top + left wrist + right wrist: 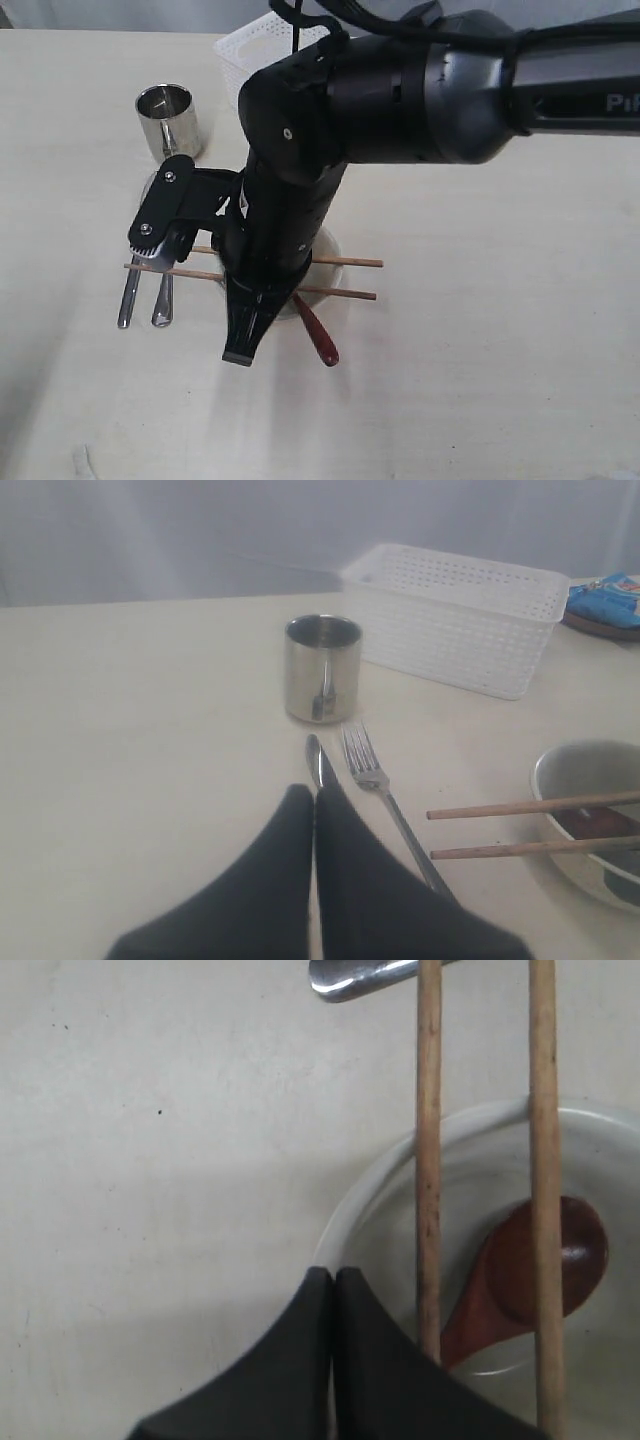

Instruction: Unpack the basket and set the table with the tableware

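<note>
left gripper (314,794) fingers pressed together, over knife (316,758). fork (378,785) just beside knife. cup (322,668) upright beyond, basket (455,620) behind. chopsticks (530,806) across bowl (585,775).

**Black Housings, Grey Link**

The right arm (400,90) is showing glossy black rounded housings, a grey link (580,75) carrying partial white lettering, and black cables (300,25). The right end effector (240,345) is tapering into matte black fingers (290,1360); the bracket beside it (155,235) is showing two bright screw heads
</note>
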Controlling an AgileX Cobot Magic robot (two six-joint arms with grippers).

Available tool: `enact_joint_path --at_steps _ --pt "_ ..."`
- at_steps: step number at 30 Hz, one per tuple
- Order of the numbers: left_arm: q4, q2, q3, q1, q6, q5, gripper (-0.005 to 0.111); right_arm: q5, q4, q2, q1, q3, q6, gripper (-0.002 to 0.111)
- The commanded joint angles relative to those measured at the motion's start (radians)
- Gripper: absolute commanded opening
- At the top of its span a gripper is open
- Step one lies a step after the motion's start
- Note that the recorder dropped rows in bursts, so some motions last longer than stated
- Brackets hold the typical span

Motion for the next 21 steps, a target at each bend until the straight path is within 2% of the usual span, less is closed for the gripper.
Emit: enact_joint_path --at_steps 1,15,21 --pt "0.003 -0.003 0.003 -0.006 -0.001 -0.002 0.000 -0.012 0.000 0.013 0.000 -0.007 -0.012 0.000" --pt "0.003 -0.003 0.003 -0.006 0.001 -0.002 0.000 -0.047 -0.093 0.052 0.000 -0.007 0.022 0.000" --pt "0.003 -0.003 0.003 -0.006 0.001 -0.002 0.000 -0.056 -0.202 0.052 0.000 -0.007 0.118 0.000"
